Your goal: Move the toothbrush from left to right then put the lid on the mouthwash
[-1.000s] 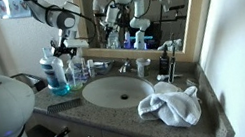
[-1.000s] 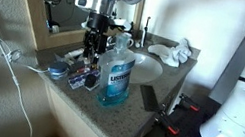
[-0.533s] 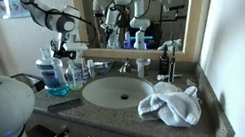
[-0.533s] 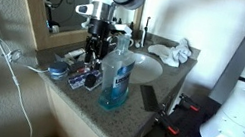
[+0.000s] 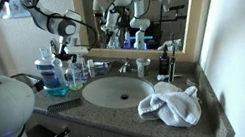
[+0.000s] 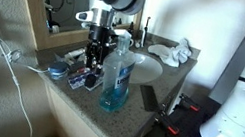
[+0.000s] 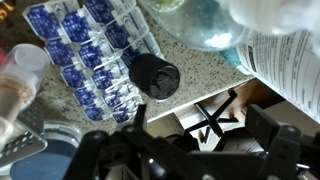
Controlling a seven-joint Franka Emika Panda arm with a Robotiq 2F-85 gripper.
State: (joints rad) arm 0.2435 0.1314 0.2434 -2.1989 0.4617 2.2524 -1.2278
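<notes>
Now the tool [image 6: 91,61], jaws spread wide, is hovering over the black lid [image 7: 155,77] lying on the counter [image 6: 80,107] beside blue blister packs [image 7: 90,60], the mouthwash [image 6: 116,78] standing just alongside. Centring squarely over the lid before descending is looking wise, sparing the packs.

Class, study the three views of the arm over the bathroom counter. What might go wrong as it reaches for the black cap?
1. The black round plastic lid lies right beside the blue foil blister pack, so the open gripper may pinch the pack too, or nudge the lid away.
2. The tall clear bottle of blue mouthwash stands close beside the gripper. A sideways swing might tip it, and with the lid off it would likely spill.
</notes>
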